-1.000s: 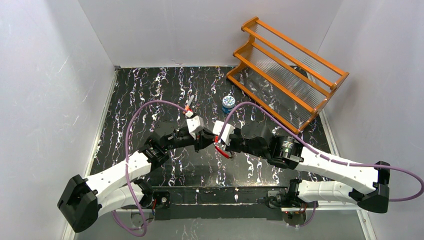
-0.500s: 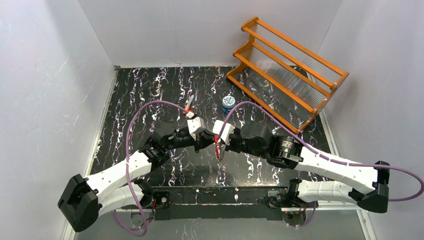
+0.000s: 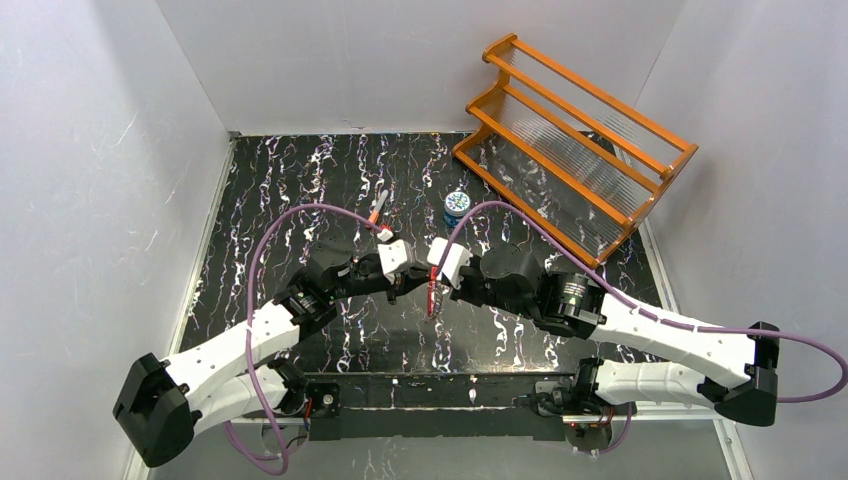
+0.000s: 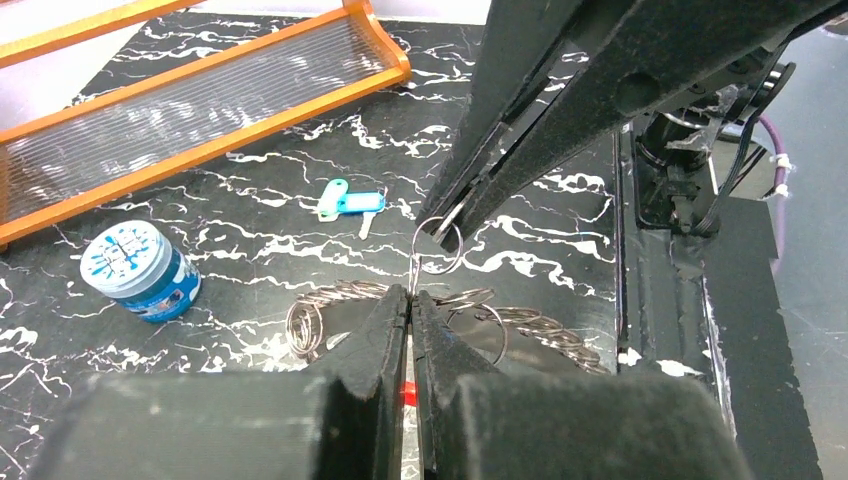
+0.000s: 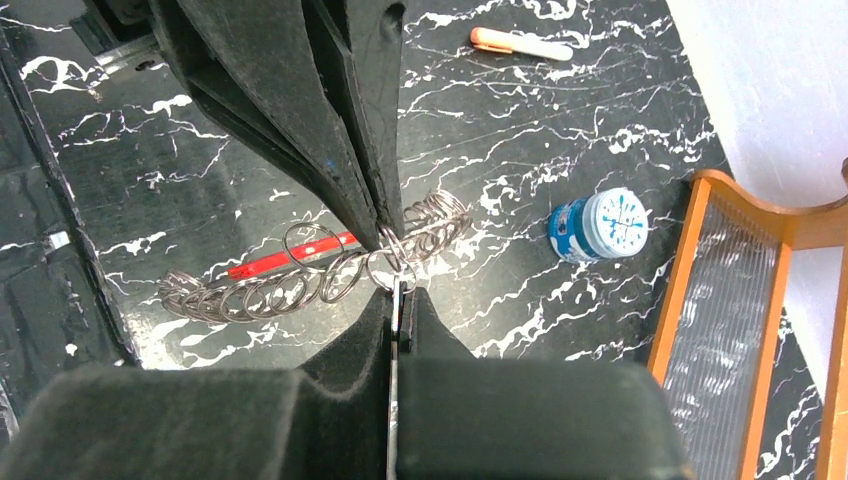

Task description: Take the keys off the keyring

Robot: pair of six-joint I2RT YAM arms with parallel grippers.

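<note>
Left claw (image 4: 411, 297) and right claw (image 5: 398, 300) both pinched tight on the keyring (image 5: 290, 258)

The right gripper (image 5: 398, 292) presses its fingers together on a small loop of the keyring (image 5: 255, 293), a run of silvery coils with a red section, over the black worktop (image 5: 560, 130). The left gripper (image 5: 384, 236) pinches the keyring from the opposite side. Right of the keyring stands a blue tin (image 5: 598, 225); farther right, an orange rack (image 5: 745, 300).

We count one keyring (image 5: 290, 255), two key tags (image 4: 350, 202), one pen (image 5: 520, 43), one blue tin (image 3: 456, 205), and one orange rack (image 3: 575, 150) at two o'clock.
</note>
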